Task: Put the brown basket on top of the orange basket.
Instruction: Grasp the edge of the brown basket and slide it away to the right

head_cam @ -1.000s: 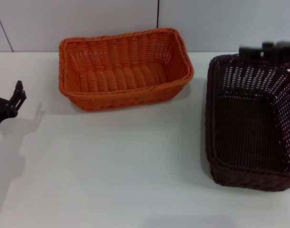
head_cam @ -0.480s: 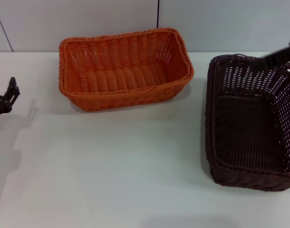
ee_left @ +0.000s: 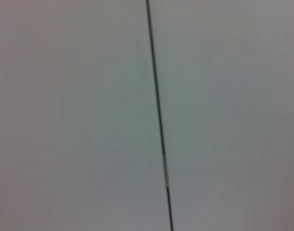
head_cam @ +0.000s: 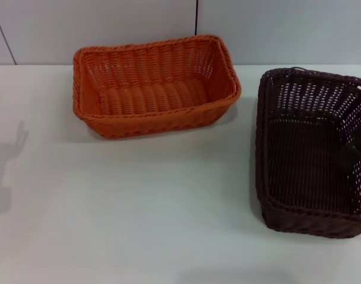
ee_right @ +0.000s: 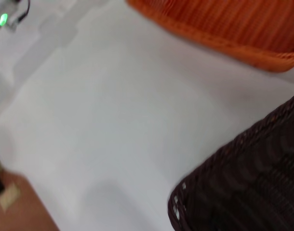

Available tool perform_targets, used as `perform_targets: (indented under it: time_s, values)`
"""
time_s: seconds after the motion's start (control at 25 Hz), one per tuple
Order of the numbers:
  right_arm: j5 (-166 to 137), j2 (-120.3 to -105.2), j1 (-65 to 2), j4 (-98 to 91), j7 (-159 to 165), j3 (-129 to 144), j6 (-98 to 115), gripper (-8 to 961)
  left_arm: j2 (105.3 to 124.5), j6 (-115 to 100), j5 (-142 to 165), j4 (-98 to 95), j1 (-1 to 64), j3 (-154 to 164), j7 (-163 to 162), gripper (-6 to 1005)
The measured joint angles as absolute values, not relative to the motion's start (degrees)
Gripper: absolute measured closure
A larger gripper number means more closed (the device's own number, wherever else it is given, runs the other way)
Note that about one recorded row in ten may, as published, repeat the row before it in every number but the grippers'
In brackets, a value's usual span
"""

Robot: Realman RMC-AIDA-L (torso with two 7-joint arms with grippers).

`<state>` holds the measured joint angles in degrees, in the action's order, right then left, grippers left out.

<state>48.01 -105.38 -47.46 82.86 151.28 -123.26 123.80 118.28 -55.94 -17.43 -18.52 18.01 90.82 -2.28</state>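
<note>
Head view shows the brown basket (head_cam: 313, 154) sitting flat on the white worktop (head_cam: 139, 213) on my right side, its open mouth facing up and its far edge running out of view. It rests there because nothing is holding it; every rim I can see is bare. To its left and a little farther back sits the orange basket (head_cam: 155, 84), also upright and empty, near the grey wall (head_cam: 97, 23). The two baskets are apart, with a strip of bare worktop between their nearest corners, so the stacking is not yet done.

A dark blurred shape, which I judge to be part of my right end effector (head_cam: 351, 155), shows above the brown basket, over its right side. I cannot tell whether its fingers are spread or closed. My right wrist view looks across a corner of the brown basket's braided rim toward the orange basket, which suggests that arm is positioned to take the brown basket by a side wall.

My left end effector is out of sight; only a dark sliver at the left edge hints at that arm. Its wrist view shows just blank wall with a thin dark seam (ee_left: 159, 120).
</note>
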Motion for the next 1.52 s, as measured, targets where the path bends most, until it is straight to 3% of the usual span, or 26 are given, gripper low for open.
perform_targets:
  time_s: [0.12, 0.56, 0.8, 0.88, 0.92, 1.52]
  values:
    - [44.04, -103.97, -48.77, 79.7, 145.91, -121.73, 124.74, 135, 118.53, -56.46, -17.52, -18.59, 17.7, 89.78, -2.82, 191]
    - [42.55, -104.49, -48.55, 74.62, 139.67, -114.78, 124.76, 136, 118.85, -57.54, -17.64, -18.48, 17.72, 90.01, -2.98, 191]
    - [40.21, -106.23, -49.47, 73.05, 137.88, -111.58, 123.28, 135, 118.84, -58.19, -17.68, -18.17, 17.59, 90.14, -3.11, 191]
    - [37.19, -107.19, -50.29, 72.29, 136.59, -111.03, 122.44, 134, 118.85, -58.67, -17.7, -18.01, 17.49, 90.16, -3.24, 191]
    - [34.13, -108.35, -51.32, 71.2, 135.06, -110.8, 121.44, 134, 118.9, -58.86, -17.71, -18.05, 17.2, 90.2, -3.68, 191]
    - [32.01, -111.85, -55.3, 63.85, 131.75, -104.78, 114.74, 136, 118.91, -59.79, -17.76, -18.43, 16.8, 90.88, -5.28, 191]
